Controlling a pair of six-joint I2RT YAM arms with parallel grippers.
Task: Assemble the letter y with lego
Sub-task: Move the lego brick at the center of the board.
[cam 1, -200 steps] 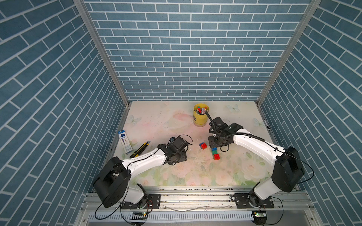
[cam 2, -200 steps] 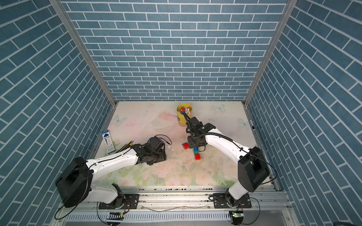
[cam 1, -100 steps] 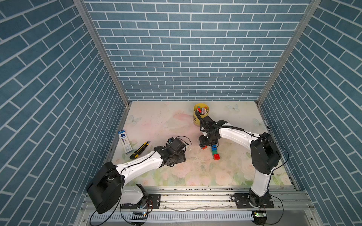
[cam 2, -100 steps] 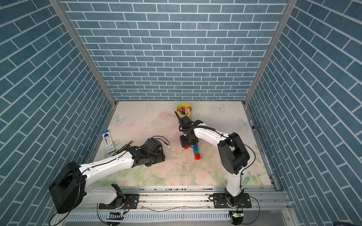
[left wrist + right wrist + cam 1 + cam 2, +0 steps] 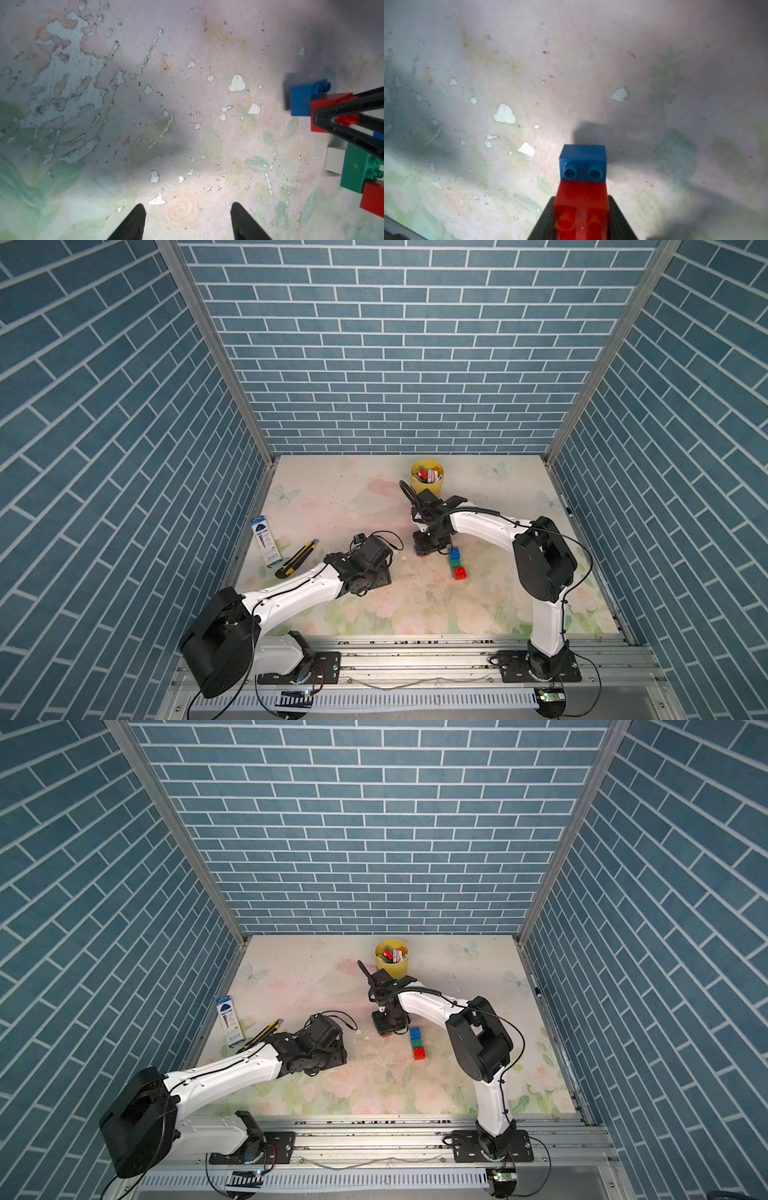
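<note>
1. Two groups of lego sit mid-table on the floral tabletop [image 5: 353, 497], nearer my right arm than my left.
2. My right gripper [image 5: 581, 207] is pinching a red brick [image 5: 581, 194]. In the right wrist view its fingers [image 5: 619, 219] press against both flanks of that brick.
3. The red brick is joined to a blue brick [image 5: 583, 158] and covers part of it, leaving two blue studs bare. I cannot tell whether this pair rests on the tabletop or hangs just off it.
4. In both top views the right gripper hides nearly all of the pair; only a red edge shows under it.
5. The letter y [image 5: 456, 562] so far is a short straight row just beside the pair, on the right arm's side. It runs from a second blue brick [image 5: 414, 1032] through a green brick [image 5: 416, 1043] to a second red brick [image 5: 419, 1053], each touching the next, with the blue end farthest from the arm bases.
6. In the left wrist view a white brick [image 5: 334, 162] sits against the green brick's side.
7. My left gripper [image 5: 188, 222] hangs over bare tabletop with its fingertips [image 5: 133, 224] spread and nothing between them, off to the left of the bricks.
8. A yellow cup [image 5: 427, 483] of coloured sticks stands behind the right gripper, toward the back wall.
9. A box cutter [image 5: 297, 558] and a blue packet [image 5: 265, 540] lie near the table's left edge.
</note>
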